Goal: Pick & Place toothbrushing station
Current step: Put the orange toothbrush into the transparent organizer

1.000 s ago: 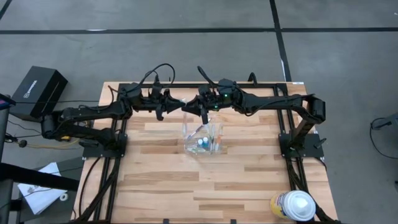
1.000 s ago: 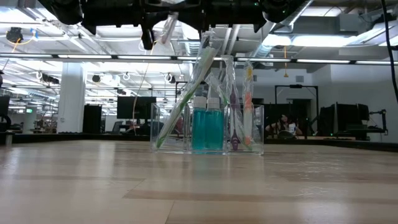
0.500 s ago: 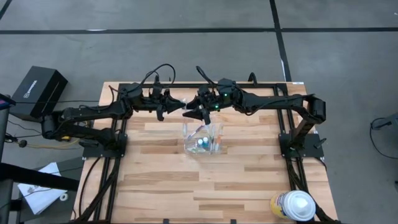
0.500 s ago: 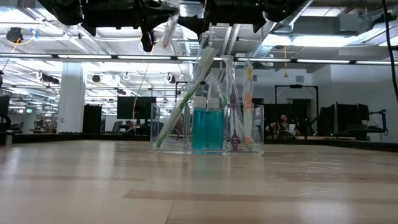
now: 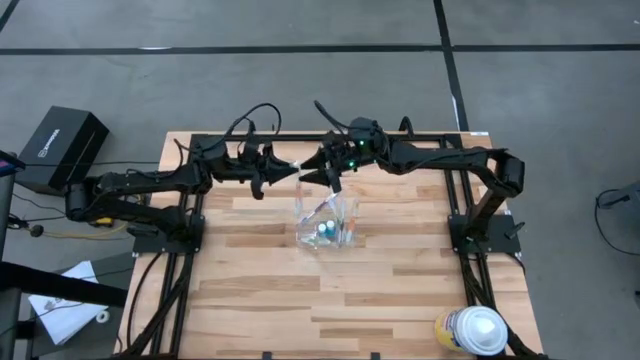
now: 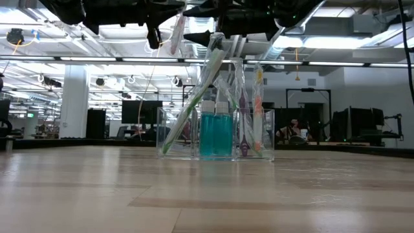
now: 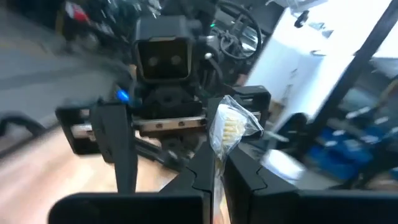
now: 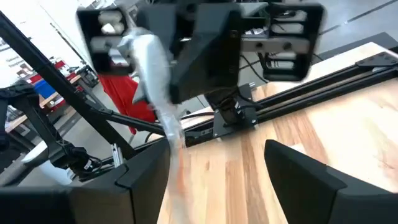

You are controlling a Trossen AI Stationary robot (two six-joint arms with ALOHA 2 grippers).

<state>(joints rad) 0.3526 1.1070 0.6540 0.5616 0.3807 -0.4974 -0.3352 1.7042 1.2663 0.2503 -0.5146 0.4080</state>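
Note:
A clear plastic cup (image 5: 328, 224) (image 6: 215, 133) stands on the table's middle. Inside it are two teal bottles (image 6: 215, 134) and several wrapped toothbrushes (image 6: 257, 110) leaning on its walls. Above its far side, my left gripper (image 5: 270, 173) (image 7: 216, 180) is shut on another toothbrush (image 5: 287, 169) (image 6: 176, 29) in a clear wrapper. My right gripper (image 5: 320, 176) (image 8: 217, 177) faces it, open, with that toothbrush (image 8: 158, 93) running down close by one finger. My left gripper pinches the wrapped toothbrush's shaft (image 7: 217, 163) between its two fingers, coming level from the table's left. The bristle end (image 7: 229, 127) sticks out past the fingertips. The brush hangs tilted, clear of the cup and the table. Whether my right gripper touches the wrapper, I cannot tell.
A large white-and-yellow round container (image 5: 470, 330) stands at the table's near right corner. Black frame rails (image 5: 320, 137) run along the far edge and both sides. Bare wood (image 5: 260, 290) lies near and left of the cup.
My right gripper has opened its fingers wide beside the wrapped toothbrush. The toothbrush has stayed in my left gripper, at the same height above the cup.

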